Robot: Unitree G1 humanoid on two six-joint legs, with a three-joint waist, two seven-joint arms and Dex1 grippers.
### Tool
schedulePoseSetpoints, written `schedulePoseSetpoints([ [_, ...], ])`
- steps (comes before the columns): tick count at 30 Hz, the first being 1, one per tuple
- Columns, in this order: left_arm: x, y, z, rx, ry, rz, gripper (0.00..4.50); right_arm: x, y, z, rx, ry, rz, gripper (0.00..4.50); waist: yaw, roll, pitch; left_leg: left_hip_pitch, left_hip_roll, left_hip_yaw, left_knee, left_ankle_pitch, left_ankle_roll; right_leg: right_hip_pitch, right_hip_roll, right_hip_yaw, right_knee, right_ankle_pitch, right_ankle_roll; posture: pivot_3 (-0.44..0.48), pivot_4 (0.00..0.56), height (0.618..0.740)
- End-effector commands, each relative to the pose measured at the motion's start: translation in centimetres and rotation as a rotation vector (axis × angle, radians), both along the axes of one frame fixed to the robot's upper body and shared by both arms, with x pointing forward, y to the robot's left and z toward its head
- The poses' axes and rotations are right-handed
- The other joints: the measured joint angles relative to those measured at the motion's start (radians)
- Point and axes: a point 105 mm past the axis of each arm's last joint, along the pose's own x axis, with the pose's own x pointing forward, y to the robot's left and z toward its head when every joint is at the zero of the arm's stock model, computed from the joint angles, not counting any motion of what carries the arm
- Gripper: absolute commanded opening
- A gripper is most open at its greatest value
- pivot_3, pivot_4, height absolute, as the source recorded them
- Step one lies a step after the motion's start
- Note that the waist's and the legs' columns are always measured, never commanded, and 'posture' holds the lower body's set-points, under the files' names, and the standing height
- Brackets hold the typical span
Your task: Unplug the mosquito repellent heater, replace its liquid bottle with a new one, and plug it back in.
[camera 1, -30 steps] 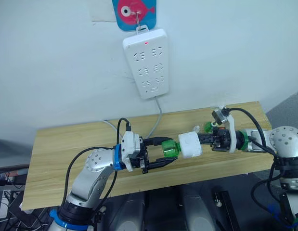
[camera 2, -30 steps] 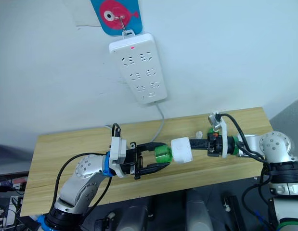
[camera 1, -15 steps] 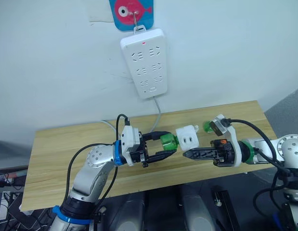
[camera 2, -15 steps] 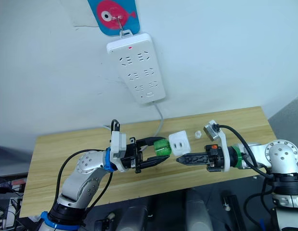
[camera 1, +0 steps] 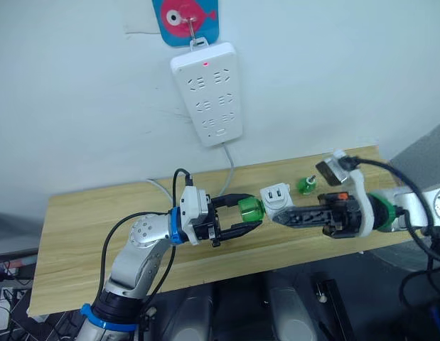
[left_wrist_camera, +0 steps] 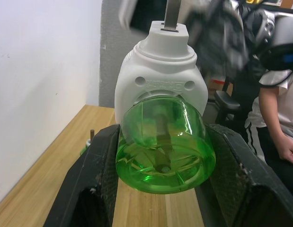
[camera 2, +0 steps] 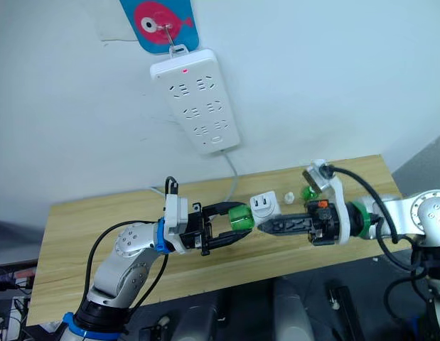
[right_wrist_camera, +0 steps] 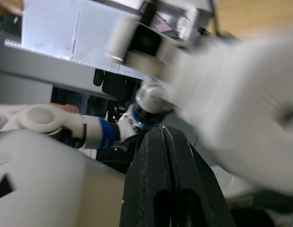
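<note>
While left jaws grip the green bottle (camera 1: 250,210), right jaws sit closed beside the heater (camera 1: 276,197)

Bright, even light with soft shadows; the right wrist view is heavily motion-blurred, others mostly sharp.

No legible text, label or number anywhere

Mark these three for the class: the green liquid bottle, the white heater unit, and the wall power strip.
green liquid bottle (left_wrist_camera: 165,146): left wrist view, its clear base.
white heater unit (camera 1: 275,196): left eye view, its plug face.
wall power strip (camera 1: 210,92): left eye view, its socket face.
</note>
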Motion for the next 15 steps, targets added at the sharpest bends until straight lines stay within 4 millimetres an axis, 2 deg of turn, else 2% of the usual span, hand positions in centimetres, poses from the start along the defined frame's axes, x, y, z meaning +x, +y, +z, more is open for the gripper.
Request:
schedulePoseSetpoints([
  [1, -0.4, 0.0, 0.3, -0.012, -0.023, -0.010, 2.26, 0.1, 1.0, 0.8, -0.010, -0.060, -0.001, 0.04, 0.000, 0.000, 0.000, 0.000, 0.000, 0.000, 0.000, 0.000, 0.000, 0.000, 0.000, 0.000, 0.000, 0.000, 0.000, -0.088, 0.349, 0.740],
  [5, -0.4, -0.3, 0.3, -0.017, -0.023, -0.017, 2.26, 3.7, 1.1, -0.8, -0.110, -0.128, -0.181, 0.04, 0.000, 0.000, 0.000, 0.000, 0.000, 0.000, 0.000, 0.000, 0.000, 0.000, 0.000, 0.000, -0.001, 0.000, 0.000, -0.088, 0.347, 0.740],
  [8, -0.6, -0.3, 0.3, -0.017, -0.021, -0.023, 2.26, 5.3, 0.9, -0.9, -0.124, -0.143, -0.244, 0.04, 0.001, 0.000, 0.000, 0.000, 0.000, 0.000, 0.000, 0.000, 0.000, -0.001, 0.000, 0.000, 0.000, 0.000, 0.000, -0.085, 0.349, 0.740],
  [15, -1.8, -0.4, 0.1, -0.007, -0.023, -0.073, 2.26, 6.2, 0.7, -1.6, -0.170, -0.134, -0.273, 0.04, 0.001, 0.000, 0.000, -0.001, 0.000, 0.000, -0.001, 0.000, 0.000, -0.001, 0.000, 0.001, -0.001, 0.000, 0.000, -0.086, 0.345, 0.740],
])
